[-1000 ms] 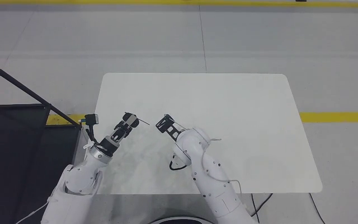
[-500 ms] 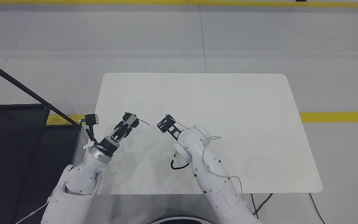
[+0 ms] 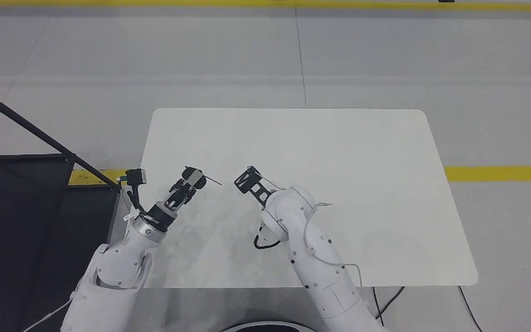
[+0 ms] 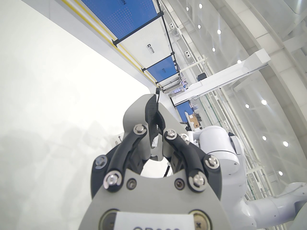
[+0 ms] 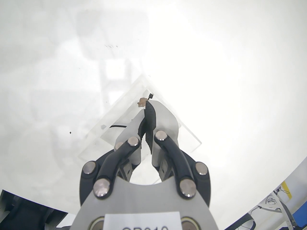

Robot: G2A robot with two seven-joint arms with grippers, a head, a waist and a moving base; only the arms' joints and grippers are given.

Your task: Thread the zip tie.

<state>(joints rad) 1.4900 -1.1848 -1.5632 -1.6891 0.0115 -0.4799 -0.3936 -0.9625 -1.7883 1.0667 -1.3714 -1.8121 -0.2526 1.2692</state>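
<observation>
- Currently the left gripper (image 3: 193,178) is hovering over the left half of the table (image 3: 357,166), about midway between its near and far edges. Its fingers are pressing together on the zip tie (image 3: 213,179).
- A thin black tail of the tie is sticking out past those fingertips. It is lifted off the table and pointing across it toward the right gripper (image 3: 246,180).
- That right gripper is sitting closer to the table's middle, about as far back from the near edge. Its fingers are also closed, pinching a small black piece at their very tip, which looks to be the zip tie head (image 5: 150,95).
- The two grippers are facing each other over the table with a short gap between their tips, and nothing is touching across it.
- The tail's long axis is lying roughly along the line joining the grippers, slanting slightly toward the table's near edge. The head is therefore waiting just off the tail's free end.
- How the strap is running between the two grips cannot be told.
- Threading is judged not yet done. The next move seems to depend on lining the tail's tip up with the slot in the head. The slot is too small to show which way it is facing.
</observation>
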